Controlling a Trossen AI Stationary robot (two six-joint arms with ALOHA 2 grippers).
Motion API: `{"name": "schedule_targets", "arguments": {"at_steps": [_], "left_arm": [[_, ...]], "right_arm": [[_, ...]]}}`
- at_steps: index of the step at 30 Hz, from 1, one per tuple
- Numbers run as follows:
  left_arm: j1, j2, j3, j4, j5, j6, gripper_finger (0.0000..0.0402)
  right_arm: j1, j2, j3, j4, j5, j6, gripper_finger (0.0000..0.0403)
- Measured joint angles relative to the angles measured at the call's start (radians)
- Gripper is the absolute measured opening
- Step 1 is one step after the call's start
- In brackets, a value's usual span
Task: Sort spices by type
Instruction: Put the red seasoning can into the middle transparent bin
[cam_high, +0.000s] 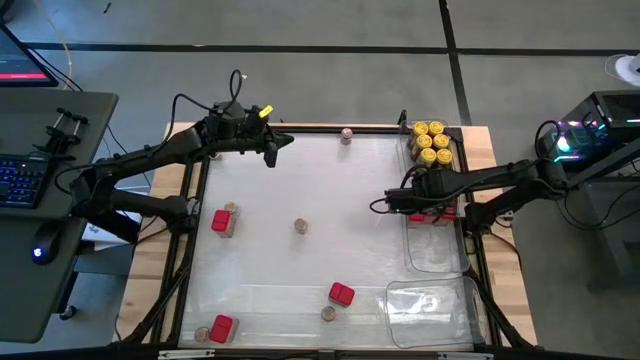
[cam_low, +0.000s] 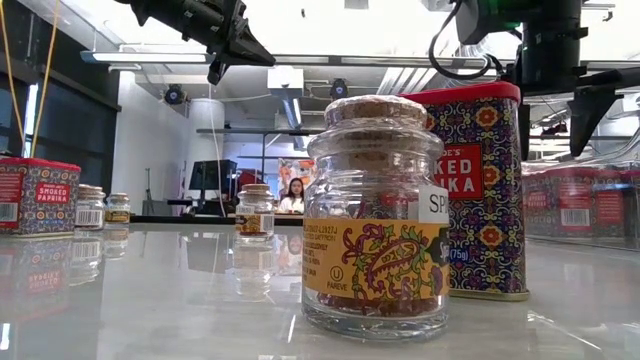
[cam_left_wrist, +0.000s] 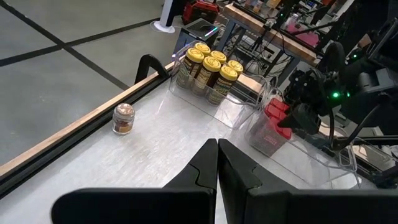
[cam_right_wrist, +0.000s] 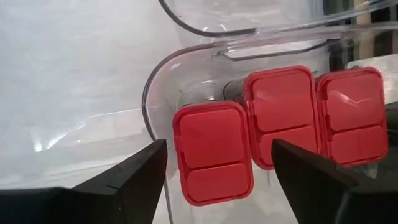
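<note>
Overhead, right pincer (cam_high: 418, 203) hides red tins (cam_right_wrist: 213, 151), wrist view shows three

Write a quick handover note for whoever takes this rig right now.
Right pincer: open, over the red tins in the middle tray, straddling one without gripping it.
Left pincer: shut, empty, raised at the far left.
Done: yellow-lid jars grouped in the far tray; three tins in the middle tray.
Left: three tins and five cork jars loose on the table; near tray holds nothing yet.
</note>
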Motion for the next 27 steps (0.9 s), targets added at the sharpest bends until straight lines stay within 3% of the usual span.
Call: {"name": "schedule_targets", "arguments": {"at_steps": [6,12,24,27], "left_arm": [[0.000,0.000,0.000,-0.004,0.000,0.000,0.0000],[0.000,0.000,0.000,-0.012,-0.001,0.000,0.0000],[0.000,0.000,0.000,-0.010,-0.005,0.000,0.0000],[0.000,0.000,0.000,-0.011,-0.005,0.000,0.0000]], "right_arm": [[0.005,-0.002,0.058,-0.114,-0.017,-0.005,0.0287],[0.064,-0.002,0.143,-0.150,-0.121,-0.133,0.0287],[0.147,0.002,0.126,-0.095,-0.120,-0.131,0.0287],[0.138,0.002,0.126,-0.147,-0.160,-0.107,0.0268]]}}
